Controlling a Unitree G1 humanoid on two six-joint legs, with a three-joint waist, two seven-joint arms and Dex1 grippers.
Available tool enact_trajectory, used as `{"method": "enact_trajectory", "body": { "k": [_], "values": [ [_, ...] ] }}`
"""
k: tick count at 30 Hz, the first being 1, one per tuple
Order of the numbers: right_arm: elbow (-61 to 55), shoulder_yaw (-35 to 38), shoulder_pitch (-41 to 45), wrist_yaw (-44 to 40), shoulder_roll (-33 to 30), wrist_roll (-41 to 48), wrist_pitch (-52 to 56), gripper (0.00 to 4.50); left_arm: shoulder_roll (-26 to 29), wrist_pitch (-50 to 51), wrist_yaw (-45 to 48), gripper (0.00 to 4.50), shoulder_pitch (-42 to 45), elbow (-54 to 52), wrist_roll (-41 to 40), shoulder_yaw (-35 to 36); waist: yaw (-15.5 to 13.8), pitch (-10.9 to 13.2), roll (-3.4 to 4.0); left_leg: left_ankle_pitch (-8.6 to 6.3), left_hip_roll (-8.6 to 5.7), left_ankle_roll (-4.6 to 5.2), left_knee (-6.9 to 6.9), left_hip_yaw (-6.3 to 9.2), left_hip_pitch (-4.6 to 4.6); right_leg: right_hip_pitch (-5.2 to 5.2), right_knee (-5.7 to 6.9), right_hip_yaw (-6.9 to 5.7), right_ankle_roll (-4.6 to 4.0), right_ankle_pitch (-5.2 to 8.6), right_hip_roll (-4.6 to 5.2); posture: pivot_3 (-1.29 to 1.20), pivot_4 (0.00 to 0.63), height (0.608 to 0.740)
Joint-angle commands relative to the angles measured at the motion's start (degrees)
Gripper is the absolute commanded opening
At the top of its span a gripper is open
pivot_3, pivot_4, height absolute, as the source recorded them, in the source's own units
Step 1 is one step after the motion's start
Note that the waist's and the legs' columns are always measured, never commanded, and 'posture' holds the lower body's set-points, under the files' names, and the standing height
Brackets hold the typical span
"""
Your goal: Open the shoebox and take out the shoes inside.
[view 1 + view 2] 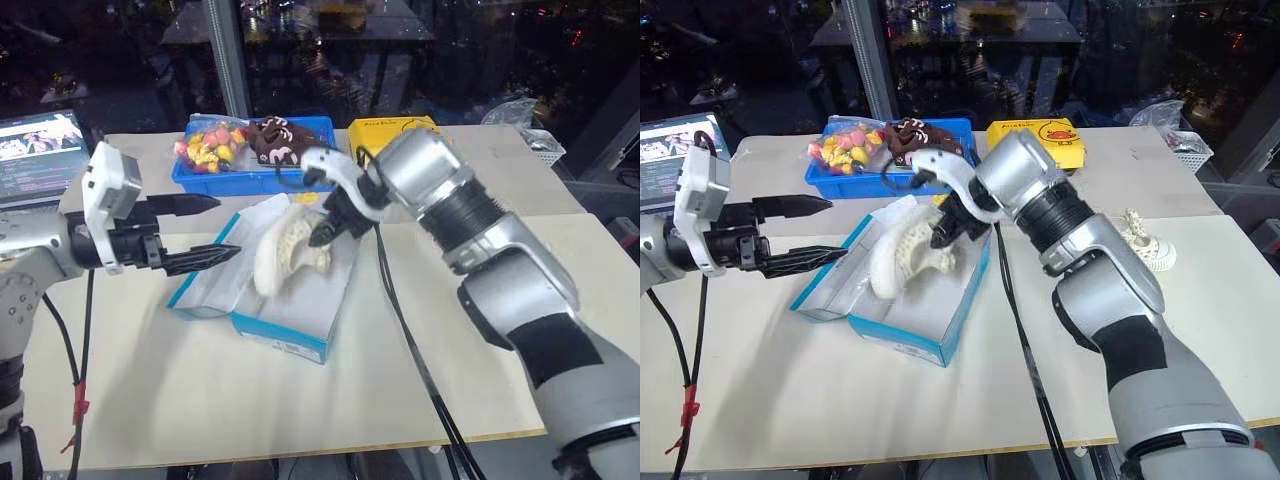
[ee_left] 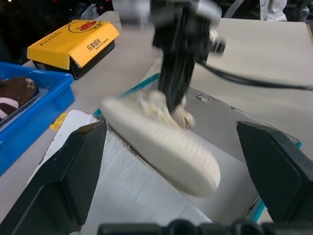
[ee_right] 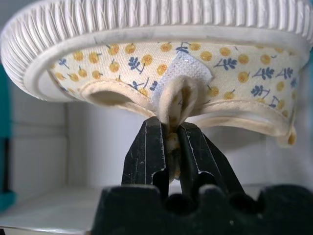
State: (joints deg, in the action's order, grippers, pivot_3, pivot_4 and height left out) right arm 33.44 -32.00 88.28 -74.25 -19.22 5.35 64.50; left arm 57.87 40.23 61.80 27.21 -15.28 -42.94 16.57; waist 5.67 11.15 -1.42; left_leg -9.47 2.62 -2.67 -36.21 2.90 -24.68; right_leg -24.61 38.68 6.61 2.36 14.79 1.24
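Note:
The blue shoebox [image 1: 290, 336] lies open in the middle of the table, its lid [image 1: 204, 290] folded out to the left and its inside white. My right gripper [image 1: 325, 232] is shut on a loop of one cream shoe [image 1: 280, 250] and holds it tilted above the box. In the right wrist view the fingers [image 3: 146, 147] pinch that loop under the shoe's ribbed pale sole [image 3: 146, 24]. A second cream shoe [image 1: 1148, 247] lies on the table to the right of my right arm. My left gripper [image 1: 229, 225] hovers open just left of the box, pointing at the held shoe [image 2: 166, 142].
A blue tray [image 1: 250, 180] of colourful small things and a brown item stands behind the box, with a yellow box [image 1: 385, 130] beside it. A laptop [image 1: 40, 150] sits at the far left and a white basket [image 1: 542, 146] at the far right. A black cable [image 1: 410, 340] crosses the table.

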Motion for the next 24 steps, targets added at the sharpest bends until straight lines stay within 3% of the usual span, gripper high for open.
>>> {"method": "enact_trajectory", "body": {
  "k": [1,5,11,16,20,24],
  "values": [
    [-6.39,5.09,3.05,-1.77,-2.41,3.52,1.39,0.01,1.29,-0.89,0.85,4.50,1.55,0.12,-0.42,1.60,-0.05,0.00,0.00,0.00,0.00,0.00,0.00,0.00,-0.01,0.00,-0.01,0.00,0.02,0.01,0.00,0.00,0.150,0.740],
    [-9.89,6.84,3.50,-1.52,-5.58,4.49,0.61,0.01,1.62,-1.26,1.62,4.50,2.25,1.10,-0.05,1.11,-0.16,0.00,0.00,0.00,0.00,0.00,0.00,0.01,-0.02,0.00,-0.01,-0.01,0.04,0.03,0.00,0.00,0.150,0.740],
    [-10.34,8.60,3.84,-4.78,-20.70,0.73,-15.62,0.01,1.45,-2.02,2.74,4.50,2.95,2.45,0.92,0.08,-0.91,0.03,-0.03,0.00,-0.03,0.00,-0.01,-0.01,-0.09,0.00,-0.15,-0.04,0.28,0.17,0.05,0.00,0.150,0.740],
    [-7.50,8.74,2.50,-5.12,-29.09,-3.40,-20.82,0.01,-0.23,-3.55,3.69,4.50,4.47,4.12,2.23,-2.65,-0.63,0.03,-0.04,-0.01,-0.01,-0.01,0.14,-0.08,-0.04,-0.01,-0.24,0.03,0.26,0.16,0.05,0.00,0.150,0.740],
    [-11.36,12.59,-3.84,-5.00,-35.72,-3.13,-20.87,0.01,-1.30,-5.91,4.83,4.50,5.27,5.79,4.69,-5.43,-0.16,0.03,-0.04,0.00,-0.02,-0.01,0.17,-0.12,-0.03,-0.04,-0.23,0.10,0.25,0.16,0.05,0.00,0.150,0.740],
    [-20.32,15.83,-15.89,-5.32,-44.91,-3.77,-20.41,0.01,-2.50,-6.71,5.61,4.50,6.59,7.11,5.45,-7.11,-0.41,0.04,-0.05,0.00,-0.03,0.00,0.18,-0.11,-0.05,-0.04,-0.24,0.11,0.22,0.16,0.05,0.00,0.150,0.740]
  ]
}}
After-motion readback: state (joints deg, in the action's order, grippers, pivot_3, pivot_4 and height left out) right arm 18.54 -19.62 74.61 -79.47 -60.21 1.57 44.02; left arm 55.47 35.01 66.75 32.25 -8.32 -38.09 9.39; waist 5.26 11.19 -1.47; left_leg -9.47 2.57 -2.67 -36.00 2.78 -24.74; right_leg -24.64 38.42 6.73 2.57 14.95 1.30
